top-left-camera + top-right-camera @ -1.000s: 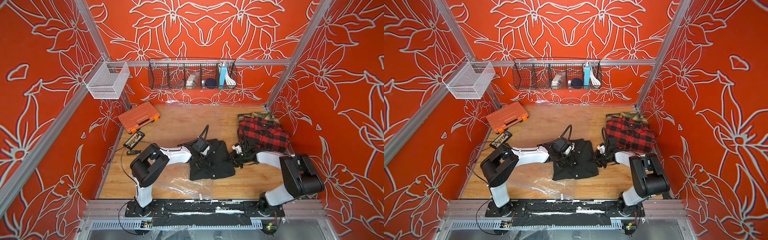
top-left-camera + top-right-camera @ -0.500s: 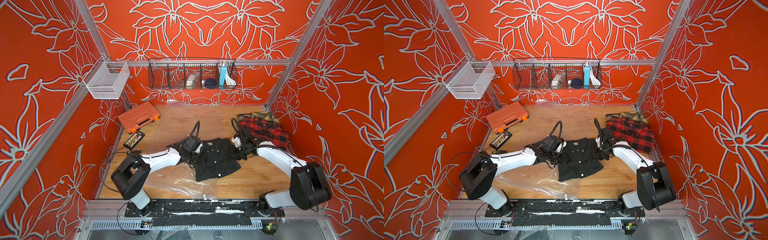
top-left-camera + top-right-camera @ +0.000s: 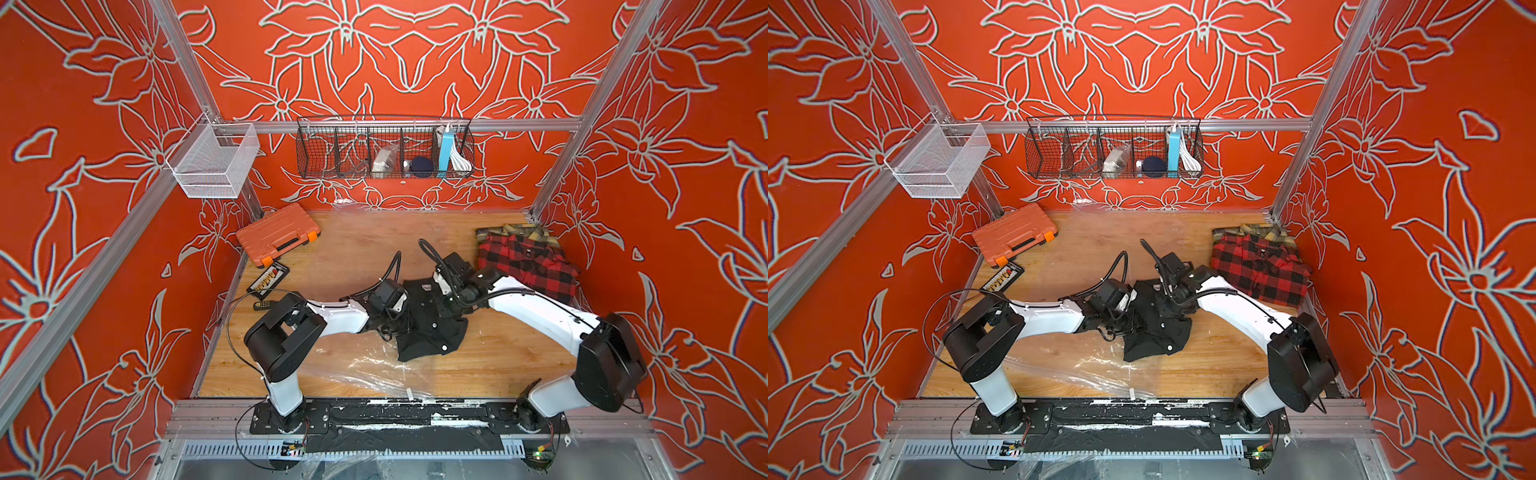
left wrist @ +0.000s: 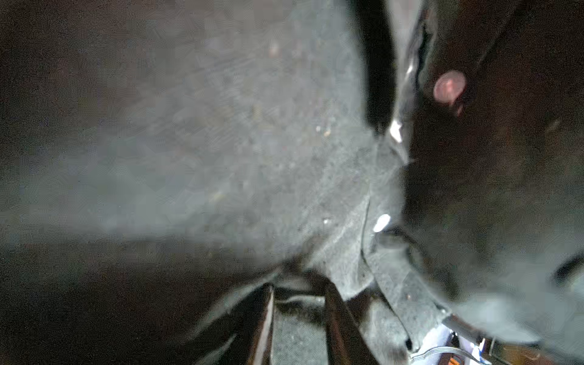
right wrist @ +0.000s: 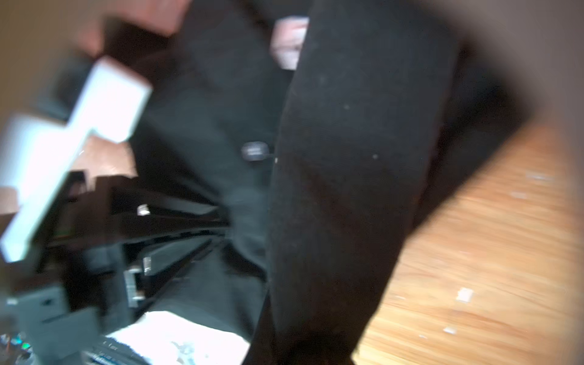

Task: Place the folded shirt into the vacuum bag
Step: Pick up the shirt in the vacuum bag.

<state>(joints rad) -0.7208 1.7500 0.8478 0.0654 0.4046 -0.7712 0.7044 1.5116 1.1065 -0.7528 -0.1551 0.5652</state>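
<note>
The folded shirt is black with small buttons and lies on the middle of the wooden table, its right side lifted by my right gripper. My left gripper is part open at its left edge; in the left wrist view dark cloth sits between the jaws of the gripper. My right gripper is shut on the right edge, its jaws buried under the cloth. The vacuum bag lies flat and clear on the table in front of the shirt, with its white slider clip at the front edge.
A red plaid shirt lies on a pile at the back right. An orange tool case and a black bit holder sit at the back left. A wire basket and a white mesh bin hang on the walls.
My right gripper has closed on the shirt's right edge. Both arms have shifted, and the shirt still lies on the table, its right side now lifted.
</note>
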